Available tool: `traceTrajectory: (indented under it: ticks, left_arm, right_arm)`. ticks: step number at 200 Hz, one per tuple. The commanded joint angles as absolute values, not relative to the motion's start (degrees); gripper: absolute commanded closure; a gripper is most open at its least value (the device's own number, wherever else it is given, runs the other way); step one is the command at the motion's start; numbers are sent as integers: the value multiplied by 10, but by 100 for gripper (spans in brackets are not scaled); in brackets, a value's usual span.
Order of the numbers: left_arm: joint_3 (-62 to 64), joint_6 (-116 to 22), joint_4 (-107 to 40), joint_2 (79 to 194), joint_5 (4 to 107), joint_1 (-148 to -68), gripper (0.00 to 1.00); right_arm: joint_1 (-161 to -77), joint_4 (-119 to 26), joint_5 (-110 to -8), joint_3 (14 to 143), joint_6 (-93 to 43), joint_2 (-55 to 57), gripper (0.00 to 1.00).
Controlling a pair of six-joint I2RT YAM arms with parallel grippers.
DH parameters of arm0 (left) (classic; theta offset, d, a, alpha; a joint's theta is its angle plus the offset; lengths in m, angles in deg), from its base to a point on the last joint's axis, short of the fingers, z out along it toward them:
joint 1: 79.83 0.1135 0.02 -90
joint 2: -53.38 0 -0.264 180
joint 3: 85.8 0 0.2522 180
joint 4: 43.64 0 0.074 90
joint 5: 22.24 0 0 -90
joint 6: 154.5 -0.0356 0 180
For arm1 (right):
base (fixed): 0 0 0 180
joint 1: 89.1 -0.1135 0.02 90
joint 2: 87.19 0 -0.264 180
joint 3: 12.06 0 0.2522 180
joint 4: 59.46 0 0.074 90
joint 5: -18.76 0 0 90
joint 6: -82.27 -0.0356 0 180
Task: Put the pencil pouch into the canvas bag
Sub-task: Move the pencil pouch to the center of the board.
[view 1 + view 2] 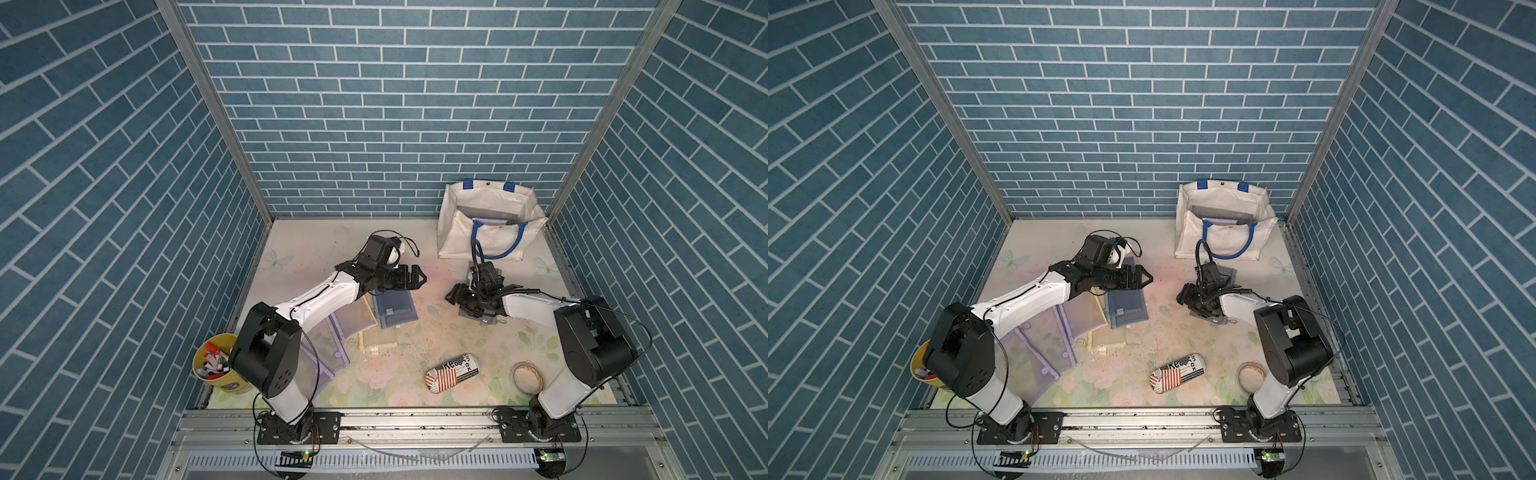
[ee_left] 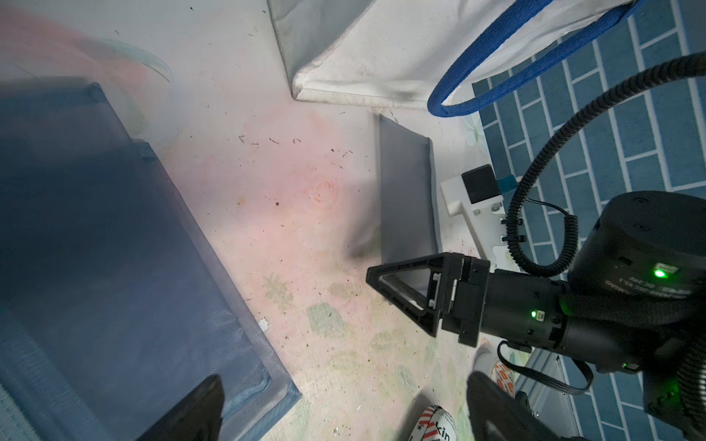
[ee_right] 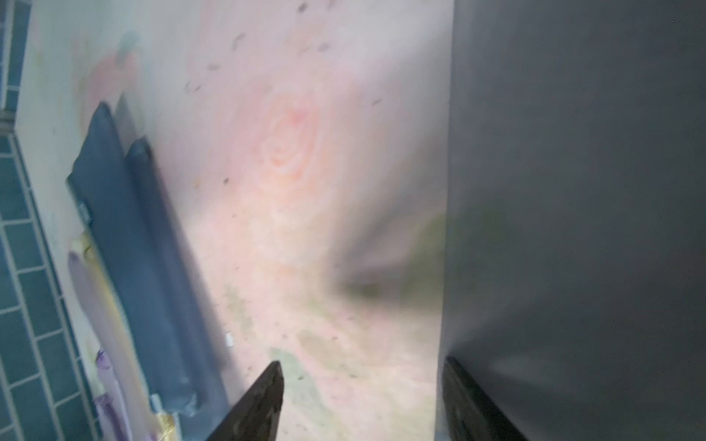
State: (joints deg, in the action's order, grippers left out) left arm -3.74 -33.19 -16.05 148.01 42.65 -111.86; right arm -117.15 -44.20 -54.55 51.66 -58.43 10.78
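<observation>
**Right gripper** (image 3: 363, 362): jaws partly apart, holding nothing; only bare table (image 3: 286, 152) shows between them. The grey pencil pouch (image 2: 407, 191) lies flat on the table just in front of the canvas bag (image 1: 457, 241), outside it. In the right wrist view the pouch's long edge runs along one finger (image 3: 462, 404), and the other finger stands over bare table. Contact between finger and pouch cannot be told.

**Left gripper** (image 1: 417, 279): jaws wide and empty, above the blue pouches (image 1: 395, 309), well apart from the grey pencil pouch.
</observation>
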Motion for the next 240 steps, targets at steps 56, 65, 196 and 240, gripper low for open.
traceTrajectory:
  ticks: [56, 65, 196, 240]
  left_arm:
    - [-79, -277, -208, 1490, 398, -1080, 2]
    - [-78, -273, -214, 1496, 396, -1081, 3]
    - [54, -195, -260, 1700, 420, -1146, 25]
    - [29, -171, -288, 1707, 451, -1147, 32]
  right_arm:
    - [-1226, -482, -429, 551, -604, 92, 35]
    - [-1220, -485, -417, 550, -604, 73, 35]
    - [-1023, -229, -392, 673, -407, 157, 41]
    - [-1008, -257, -372, 707, -407, 218, 45]
